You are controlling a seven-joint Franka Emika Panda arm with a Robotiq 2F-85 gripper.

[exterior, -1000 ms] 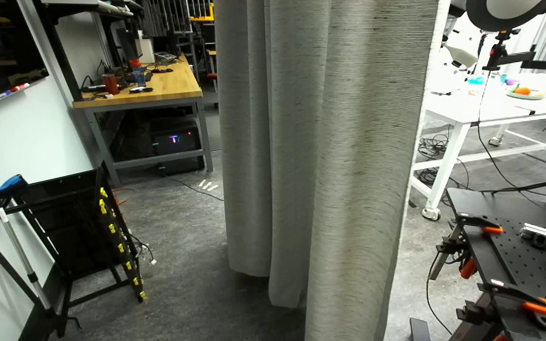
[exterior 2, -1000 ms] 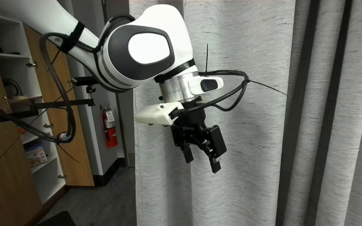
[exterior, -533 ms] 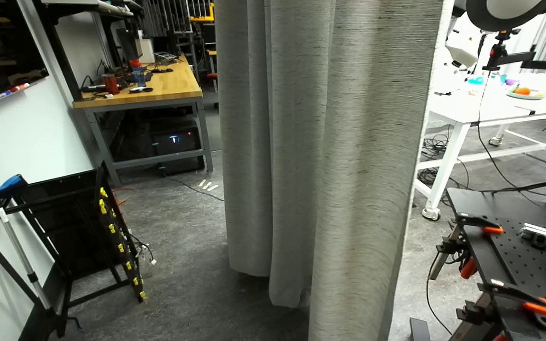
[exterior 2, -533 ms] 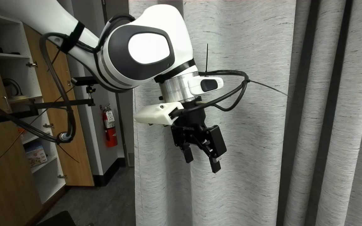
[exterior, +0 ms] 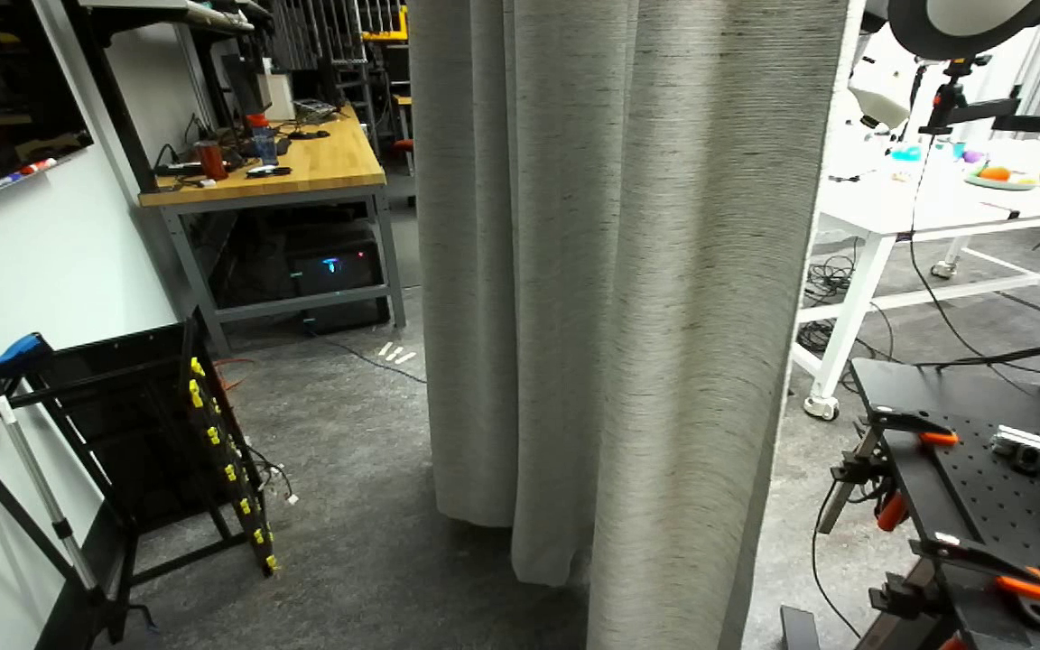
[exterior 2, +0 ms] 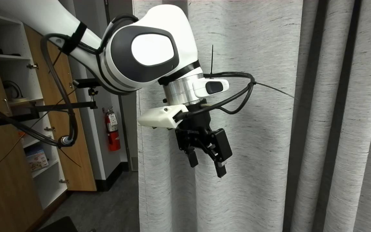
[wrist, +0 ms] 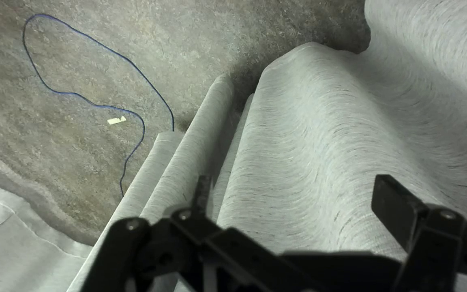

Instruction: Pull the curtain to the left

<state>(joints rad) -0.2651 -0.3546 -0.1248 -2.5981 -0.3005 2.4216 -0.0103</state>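
Note:
The curtain is light grey cloth with vertical folds. It hangs in both exterior views (exterior: 691,343) (exterior 2: 256,135), and its folds run across the wrist view (wrist: 298,154). In an exterior view its left edge hangs behind my arm, with tighter folds to the right. My black gripper (exterior 2: 206,166) is open in front of the cloth, pointing down and slightly right. In the wrist view my gripper (wrist: 292,188) has its fingers wide apart, with nothing held and curtain folds beyond them. I cannot tell whether a finger touches the cloth. The gripper does not show in the view with the workbench.
An open cabinet (exterior 2: 53,129) and a fire extinguisher (exterior 2: 112,129) stand left of the curtain. A black perforated table (exterior: 989,487) with clamps and a white table (exterior: 899,203) stand right of it. A wooden workbench (exterior: 330,162) is behind. A blue cable (wrist: 124,56) lies on the floor.
The curtain sways slightly; its near fold has shifted a little to the right in an exterior view since a second ago. The arm and gripper have not visibly moved.

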